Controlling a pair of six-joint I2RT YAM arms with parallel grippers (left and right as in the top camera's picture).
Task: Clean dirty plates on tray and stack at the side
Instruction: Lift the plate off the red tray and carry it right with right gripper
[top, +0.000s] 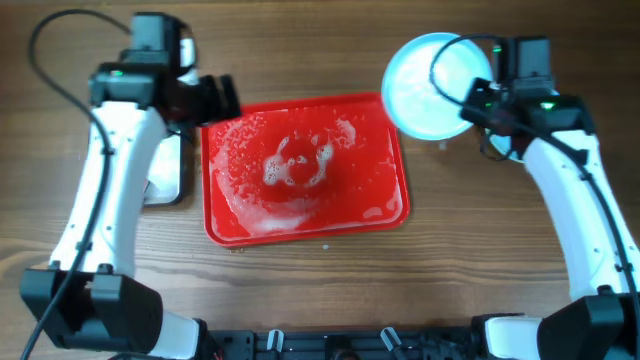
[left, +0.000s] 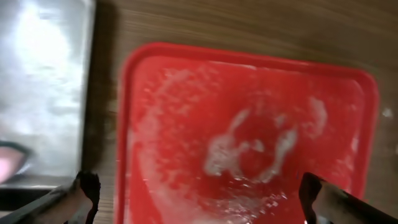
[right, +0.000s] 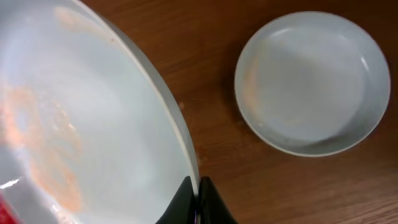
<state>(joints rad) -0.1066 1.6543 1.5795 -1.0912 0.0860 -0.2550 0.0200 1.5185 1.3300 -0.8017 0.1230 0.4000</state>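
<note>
Bright, even light; the left wrist view blurs the tray (left: 144, 70), glare whitening the metal pan (left: 43, 81).

Tray (top: 378, 172): red, white suds swirls. Gripped plate (right: 93, 124): pale blue, orange smears. Resting plate (right: 313, 83): pale blue, faint orange edge-tinge. Tabletop (top: 320, 290): brown woodgrain. Pan (left: 43, 81): silver.

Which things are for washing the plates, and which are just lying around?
For the job: sudsy red tray; smeared plate in the right gripper; second plate on the table.
Just lying about: silver metal pan beside the tray.
</note>
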